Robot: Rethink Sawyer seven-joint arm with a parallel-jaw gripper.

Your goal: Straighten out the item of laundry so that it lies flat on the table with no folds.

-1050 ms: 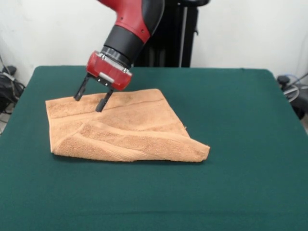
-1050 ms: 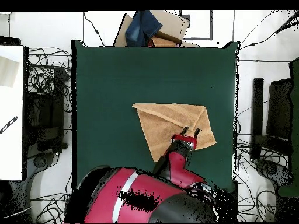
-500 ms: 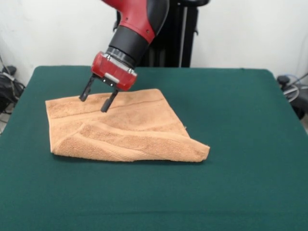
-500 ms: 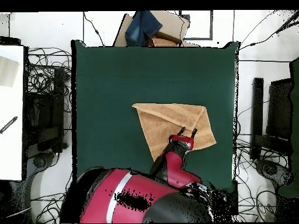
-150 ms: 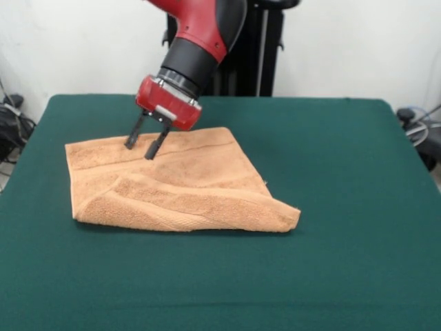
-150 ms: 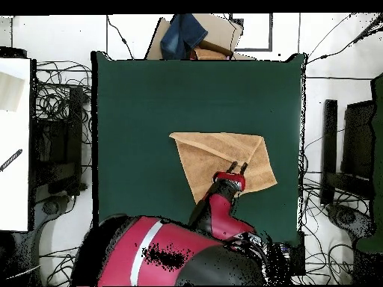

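Here the gripper (image 5: 141, 146) hangs with its two fingers a little apart and holding nothing, tips just above the towel (image 5: 180, 183), near its far edge. If it closes there, it may pinch both layers together, because the cloth is folded over below and in front of the tips; then a pull would drag the whole piece across the table (image 5: 331, 262) and not open it. The towel lies directly under the gripper, and its long axis runs sideways in the front view, ending in a pointed corner away from the gripper.
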